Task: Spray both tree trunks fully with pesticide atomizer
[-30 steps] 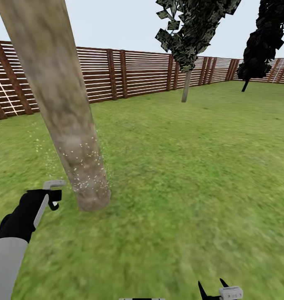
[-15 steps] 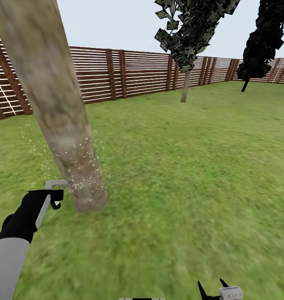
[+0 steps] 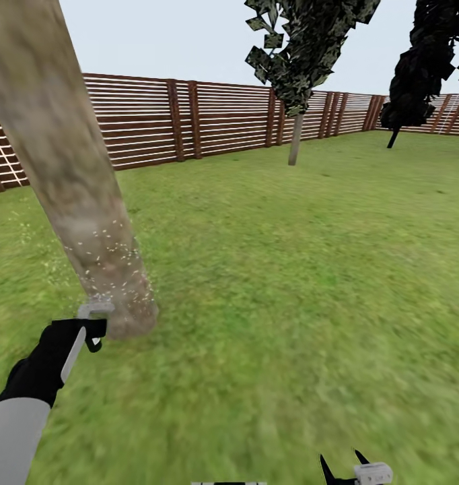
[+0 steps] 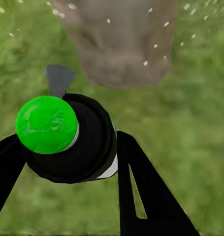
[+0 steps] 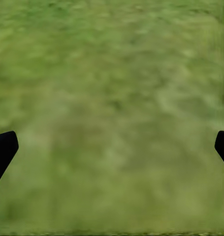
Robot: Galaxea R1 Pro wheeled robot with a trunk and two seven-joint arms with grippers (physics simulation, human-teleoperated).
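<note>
At the foot of the near tree trunk (image 3: 88, 222) — left gripper (image 3: 88, 330) closed around the pesticide atomizer (image 3: 95, 311), nozzle just beside the base of the bark. Specks of spray peppering the lower trunk and drifting onto the grass (image 3: 270, 283) around it. Compared with a second ago, trunk slid leftward across the head view, fence (image 3: 189, 121) and far trees shifted with it — camera moving, then, not the tree; arm tucked closer to the trunk's foot. Probably a reposition for fresh coverage: only the low part speckled, upper trunk looking bare, second tree (image 3: 295, 138) standing well apart by the fence, unsprayed as far as visible.

From the left wrist camera, what the head view hides: bright green cap of the atomizer (image 4: 47, 124) clamped between black fingers (image 4: 141, 191), trunk base (image 4: 121, 44) dead ahead with white droplets on it. Right gripper (image 5: 112, 142) wide open over plain lawn, holding nothing.
</note>
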